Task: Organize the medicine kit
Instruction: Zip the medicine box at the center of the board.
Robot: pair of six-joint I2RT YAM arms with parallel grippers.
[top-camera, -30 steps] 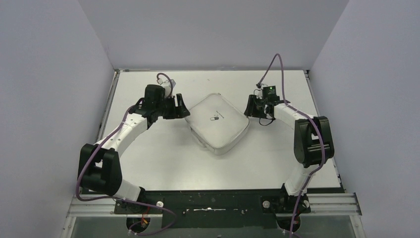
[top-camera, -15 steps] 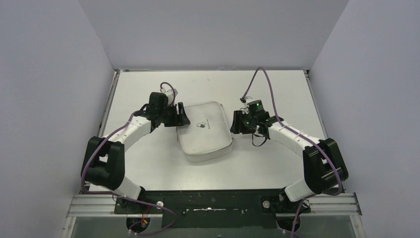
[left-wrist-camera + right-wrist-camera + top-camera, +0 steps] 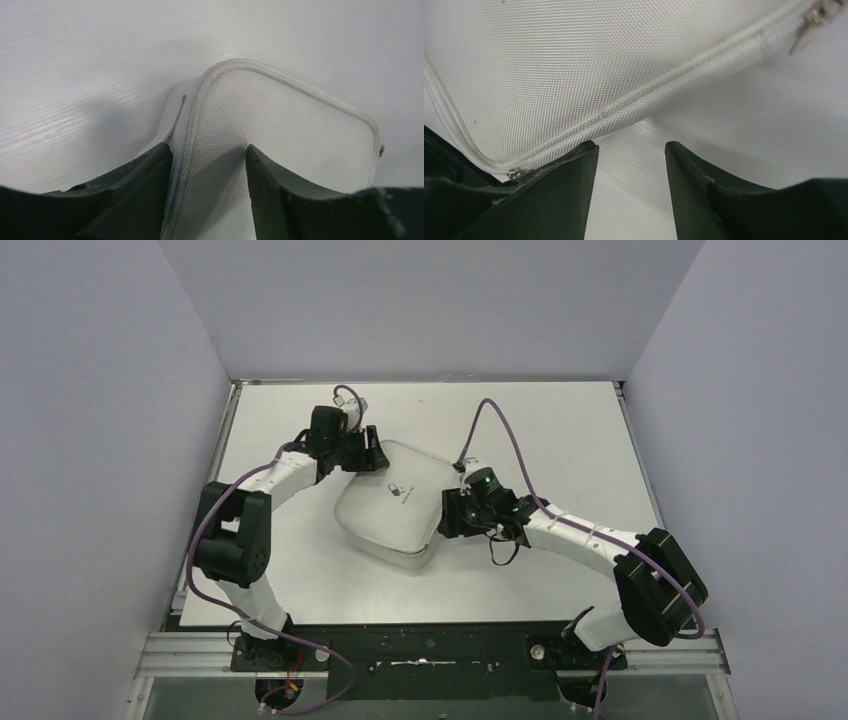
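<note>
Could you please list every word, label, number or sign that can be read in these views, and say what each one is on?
No legible text in any view.
Lid of the medicine kit: a small dark pill logo, a sign rather than words; any lettering beside it is too small to read.
Both wrist views: only plain white woven fabric and the zipper, with no print on them.

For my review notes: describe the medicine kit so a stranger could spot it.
On the white table, look between the left arm and right arm. The medicine kit is the pale square zip case with rounded corners; a dark pill logo marks its lid.
</note>
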